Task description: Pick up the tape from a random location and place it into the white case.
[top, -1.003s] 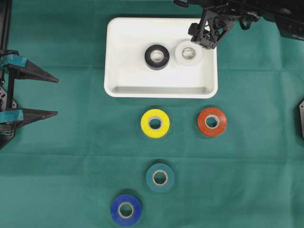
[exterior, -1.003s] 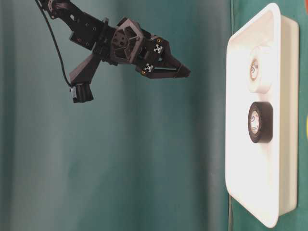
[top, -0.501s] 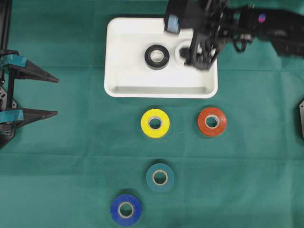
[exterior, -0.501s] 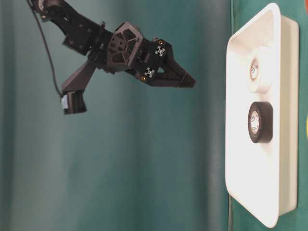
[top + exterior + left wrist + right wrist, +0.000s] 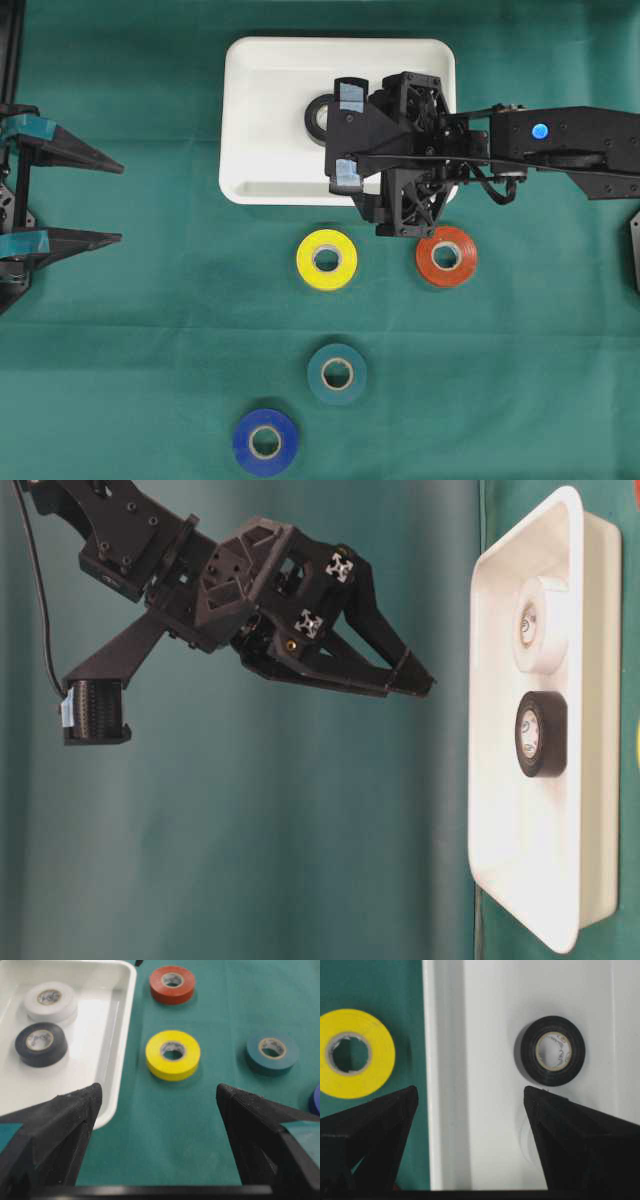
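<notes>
A shallow white case point(image 5: 255, 120) of smooth, glossy plastic, rectangular with rounded corners and a raised rim, lies on a matte green cloth point(image 5: 150, 330). Inside it two rolls lie flat and just beside each other: a black tape roll point(image 5: 40, 1044) and a white tape roll point(image 5: 50, 1001), each a thick ring around a pale cardboard core. On the cloth outside the case lie four more rings of the same shape: a yellow tape roll point(image 5: 326, 259) just below the case's near rim, an orange-red tape roll point(image 5: 446, 256) beside it, a teal tape roll point(image 5: 337, 373) farther down, and a blue tape roll point(image 5: 265, 441) lowest of all, all well apart from one another. The right gripper point(image 5: 347, 135), an angular black frame with pointed, wedge-shaped fingers of grainy black material, hangs above the case's near right part, its jaws spread wide with nothing between them; its wrist view looks down across the case's rim, with the yellow roll to one side and the black roll to the other. The left gripper point(image 5: 120, 203) sits at the left edge of the cloth, its two tapered black fingers standing wide apart and empty.
</notes>
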Robot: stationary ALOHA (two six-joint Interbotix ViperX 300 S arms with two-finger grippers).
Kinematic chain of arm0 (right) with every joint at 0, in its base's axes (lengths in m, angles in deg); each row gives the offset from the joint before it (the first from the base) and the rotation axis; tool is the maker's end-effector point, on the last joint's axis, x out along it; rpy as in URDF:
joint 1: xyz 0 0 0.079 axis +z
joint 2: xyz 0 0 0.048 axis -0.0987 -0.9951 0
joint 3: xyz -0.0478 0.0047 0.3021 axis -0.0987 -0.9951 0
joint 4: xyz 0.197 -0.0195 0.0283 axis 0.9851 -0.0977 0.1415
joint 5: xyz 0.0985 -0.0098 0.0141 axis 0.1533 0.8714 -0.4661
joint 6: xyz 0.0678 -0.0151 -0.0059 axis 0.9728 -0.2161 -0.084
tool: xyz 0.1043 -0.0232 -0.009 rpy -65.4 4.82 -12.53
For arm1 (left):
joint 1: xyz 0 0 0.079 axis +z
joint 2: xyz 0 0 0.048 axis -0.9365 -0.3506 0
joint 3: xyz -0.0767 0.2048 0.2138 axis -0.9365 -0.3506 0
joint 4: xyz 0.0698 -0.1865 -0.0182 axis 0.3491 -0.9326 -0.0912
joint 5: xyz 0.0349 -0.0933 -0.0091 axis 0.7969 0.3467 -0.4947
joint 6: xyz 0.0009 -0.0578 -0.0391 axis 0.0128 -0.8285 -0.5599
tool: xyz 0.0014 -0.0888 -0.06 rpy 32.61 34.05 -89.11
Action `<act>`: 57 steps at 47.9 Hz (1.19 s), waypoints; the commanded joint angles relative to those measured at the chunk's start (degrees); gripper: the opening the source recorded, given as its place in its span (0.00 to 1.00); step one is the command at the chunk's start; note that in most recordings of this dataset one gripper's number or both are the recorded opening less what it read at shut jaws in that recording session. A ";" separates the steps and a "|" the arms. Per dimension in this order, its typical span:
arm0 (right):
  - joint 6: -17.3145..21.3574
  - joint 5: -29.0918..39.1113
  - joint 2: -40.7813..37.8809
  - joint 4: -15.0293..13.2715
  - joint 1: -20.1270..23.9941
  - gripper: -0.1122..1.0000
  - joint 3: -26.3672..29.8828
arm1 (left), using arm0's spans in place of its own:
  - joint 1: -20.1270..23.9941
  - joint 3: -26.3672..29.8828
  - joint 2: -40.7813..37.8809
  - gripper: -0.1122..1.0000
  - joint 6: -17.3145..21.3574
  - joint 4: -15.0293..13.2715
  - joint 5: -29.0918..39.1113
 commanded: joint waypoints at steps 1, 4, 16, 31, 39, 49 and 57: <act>-0.09 -0.44 2.46 0.00 0.18 0.86 1.05 | 0.26 0.70 -0.44 0.95 -0.09 -0.09 -0.26; -0.09 -0.44 3.78 0.00 0.18 0.86 0.35 | 0.26 0.79 -0.53 0.95 -0.09 -0.09 -0.26; -0.09 -1.23 12.74 0.00 0.18 0.86 -5.19 | 0.35 0.79 -0.44 0.95 -0.09 -0.09 -0.26; 0.09 -6.15 27.77 0.00 0.18 0.86 -15.56 | 0.35 0.79 -0.44 0.95 -0.09 -0.09 -0.26; 0.00 -7.21 35.86 0.00 0.26 0.86 -20.48 | 0.35 0.70 -0.44 0.95 -0.09 -0.09 -0.26; 0.09 -10.20 43.86 0.00 0.18 0.86 -28.56 | 0.26 0.70 -0.44 0.95 -0.09 -0.09 -0.26; 0.79 -13.97 48.60 0.35 0.09 0.86 -34.89 | 0.35 0.70 -0.44 0.95 -0.09 -0.09 -0.26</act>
